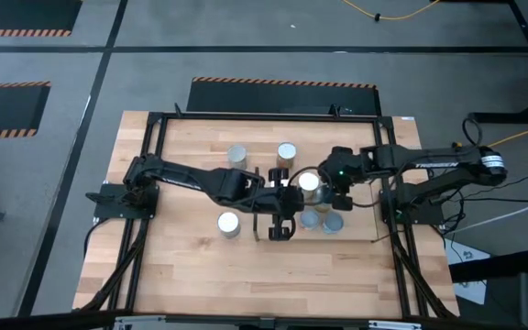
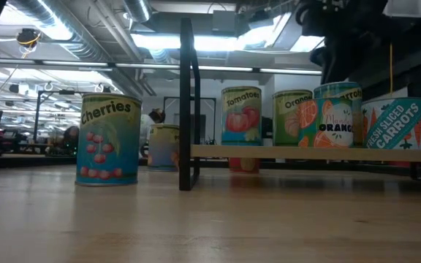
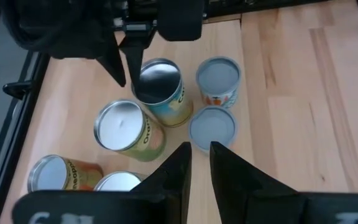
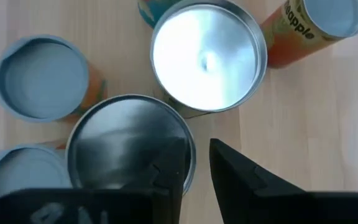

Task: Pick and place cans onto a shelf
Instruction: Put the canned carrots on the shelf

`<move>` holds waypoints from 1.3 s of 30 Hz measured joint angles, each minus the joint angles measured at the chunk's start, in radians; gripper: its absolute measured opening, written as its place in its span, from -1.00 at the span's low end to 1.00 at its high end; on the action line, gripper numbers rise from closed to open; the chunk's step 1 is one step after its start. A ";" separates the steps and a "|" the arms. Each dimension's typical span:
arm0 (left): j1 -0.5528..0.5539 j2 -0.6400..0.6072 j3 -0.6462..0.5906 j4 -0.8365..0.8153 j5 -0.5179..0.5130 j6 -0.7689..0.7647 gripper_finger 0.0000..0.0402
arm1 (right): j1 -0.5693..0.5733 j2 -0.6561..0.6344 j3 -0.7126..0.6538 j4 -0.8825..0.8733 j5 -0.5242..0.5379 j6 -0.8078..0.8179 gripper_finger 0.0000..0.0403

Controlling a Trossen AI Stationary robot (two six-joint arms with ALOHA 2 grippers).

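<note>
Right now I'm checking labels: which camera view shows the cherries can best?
The low view: the cherries can stands upright left of the shelf's dark panel, label readable. The high view shows only a round pale top, likely the same can. I can't pick it out in either wrist view.

Eight small cans stand upright. Five of them are clustered on the shelf (image 2: 320,153), a flat light-wood board with a thin dark upright panel at one end: tomatoes (image 2: 241,117), an orange-labelled can (image 2: 292,117), an oranges can, a carrots can and sliced carrots (image 2: 399,124). The cherries can (image 2: 108,140) stands on the bench just outside the panel, and two silver-topped cans (image 1: 237,154) (image 1: 287,152) stand farther back.
</note>
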 joint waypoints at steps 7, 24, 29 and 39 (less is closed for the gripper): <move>-0.004 0.000 0.000 0.000 0.000 0.000 -0.74 | -0.012 0.023 0.001 -0.002 -0.033 0.000 -0.60; -0.004 0.000 0.000 0.000 0.000 -0.003 -0.74 | -0.012 0.025 0.001 -0.008 -0.043 -0.020 -0.95; -0.004 0.000 0.000 0.000 0.000 -0.004 -0.74 | -0.012 0.022 0.002 -0.023 -0.043 -0.028 -0.98; -0.004 0.001 0.000 0.000 0.000 -0.004 -0.74 | -0.035 0.002 0.001 -0.076 -0.046 -0.056 -0.98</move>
